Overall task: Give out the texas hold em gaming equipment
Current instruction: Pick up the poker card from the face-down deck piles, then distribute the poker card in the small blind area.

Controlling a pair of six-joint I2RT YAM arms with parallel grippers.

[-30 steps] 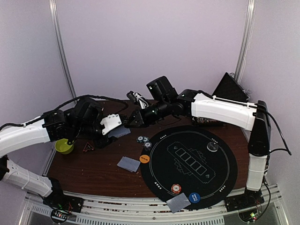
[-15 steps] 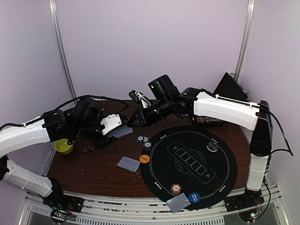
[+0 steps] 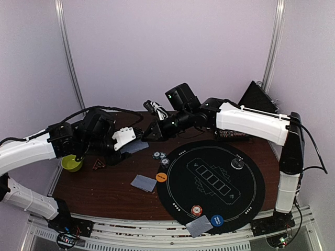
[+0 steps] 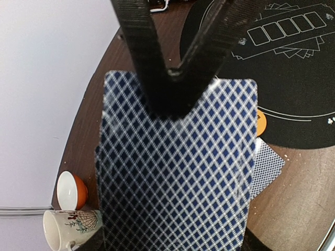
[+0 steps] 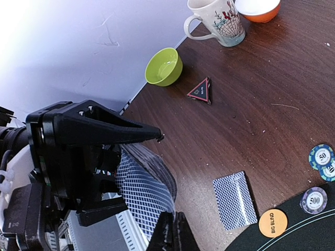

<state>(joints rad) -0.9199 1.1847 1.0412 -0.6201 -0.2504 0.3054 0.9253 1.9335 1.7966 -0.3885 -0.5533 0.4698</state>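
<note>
My left gripper (image 3: 127, 142) is shut on a deck of grey-blue backed cards (image 3: 136, 147) held above the table's back left; the deck fills the left wrist view (image 4: 175, 172). My right gripper (image 3: 145, 136) is shut on the far edge of the deck's top card (image 5: 149, 201), with its fingers (image 4: 172, 83) meeting in a V. One card (image 3: 143, 183) lies on the wood beside an orange disc (image 3: 162, 177). Striped chips (image 3: 159, 155) sit by the black mat (image 3: 209, 151). A chip (image 3: 196, 210), a blue disc (image 3: 218, 220), a card (image 3: 199, 226) and a dark disc (image 3: 237, 163) lie on the mat.
A green bowl (image 3: 71, 163) and a small black triangle (image 3: 98, 165) sit at the left. A cream mug (image 5: 217, 21) and an orange bowl (image 5: 256, 8) stand at the far back. A black box (image 3: 256, 99) is at the back right corner.
My right arm's wrist has risen a little while its fingertips stay at the deck. My left arm and the deck have not moved.
</note>
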